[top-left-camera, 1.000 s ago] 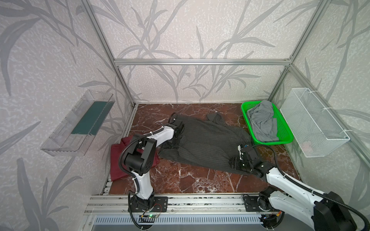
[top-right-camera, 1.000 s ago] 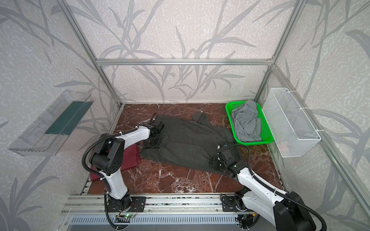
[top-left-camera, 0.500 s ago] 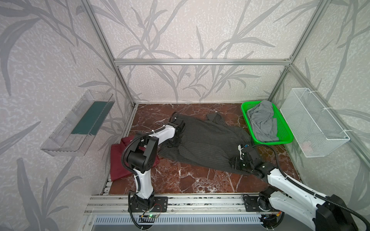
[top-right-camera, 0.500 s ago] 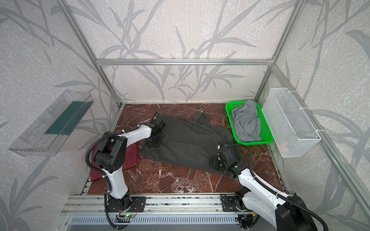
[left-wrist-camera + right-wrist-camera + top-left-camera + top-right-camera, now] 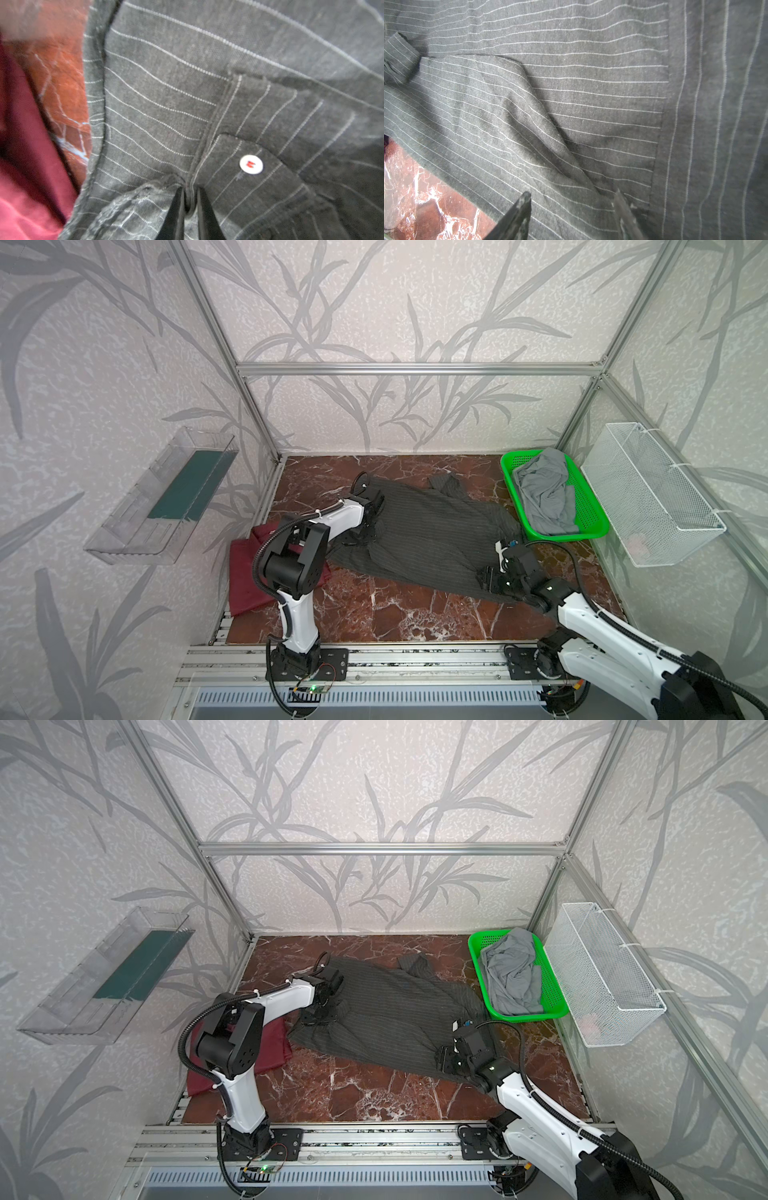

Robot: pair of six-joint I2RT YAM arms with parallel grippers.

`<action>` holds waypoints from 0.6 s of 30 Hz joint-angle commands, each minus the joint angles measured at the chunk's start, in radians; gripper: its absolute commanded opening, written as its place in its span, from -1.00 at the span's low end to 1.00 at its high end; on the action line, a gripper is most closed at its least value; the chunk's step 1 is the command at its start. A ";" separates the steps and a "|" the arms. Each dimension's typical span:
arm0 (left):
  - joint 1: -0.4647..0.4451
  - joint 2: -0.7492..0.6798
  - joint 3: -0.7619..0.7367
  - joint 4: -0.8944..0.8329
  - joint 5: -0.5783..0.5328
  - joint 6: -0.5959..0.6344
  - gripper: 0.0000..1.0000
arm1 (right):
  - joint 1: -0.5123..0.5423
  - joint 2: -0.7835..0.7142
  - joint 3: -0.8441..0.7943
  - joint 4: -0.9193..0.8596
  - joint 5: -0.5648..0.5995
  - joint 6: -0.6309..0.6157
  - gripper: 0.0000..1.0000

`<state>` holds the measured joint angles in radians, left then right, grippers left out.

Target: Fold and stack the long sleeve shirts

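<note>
**Bench layout, dial read from above with twelve o'clock at the back wall.** The charcoal pinstriped shirt (image 5: 428,539) lies spread over the middle of the marble-patterned bench (image 5: 395,614). Its long axis runs from about ten o'clock to about four o'clock. Which end carries the collar cannot be told from here. The maroon shirt (image 5: 245,572) lies crumpled at nine o'clock, just beside the striped one and partly behind the left arm. A green basket (image 5: 573,535) holding a grey cloth (image 5: 544,493) sits at two o'clock.

**Hands.** At the ten o'clock end the left hand (image 5: 189,190) stands narrow, its jaws nipped on a raised seam of the striped cloth near a white button (image 5: 251,164). At the four o'clock end the right hand (image 5: 572,193) is spread wide, with a slanting ridge of cloth running in between its jaws. Nothing is gripped there.

**Handling.** The fabric looks light, limp and woven. It will likely sag and wrinkle wherever it is unsupported, and a pinch may catch one layer only. Seams, hems and the buttoned band are probably the firmest places to take hold, since the doubled cloth resists slipping. Lifting both ends together along the long axis should keep the body taut enough to fold. One-ended pulling would probably drag the shirt across the bench towards the maroon one.
</note>
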<state>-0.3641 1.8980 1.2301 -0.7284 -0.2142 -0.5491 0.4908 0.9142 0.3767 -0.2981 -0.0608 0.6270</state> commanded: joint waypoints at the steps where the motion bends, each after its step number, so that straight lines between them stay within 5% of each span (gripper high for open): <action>1: 0.008 -0.004 0.002 -0.038 -0.049 -0.001 -0.63 | 0.000 -0.008 0.004 -0.017 0.010 -0.007 0.27; 18: 0.008 -0.039 -0.048 0.033 0.009 -0.024 -0.65 | 0.000 0.005 0.001 -0.006 0.006 -0.004 0.27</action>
<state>-0.3630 1.8778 1.2003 -0.6937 -0.2077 -0.5564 0.4908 0.9161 0.3767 -0.2989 -0.0608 0.6273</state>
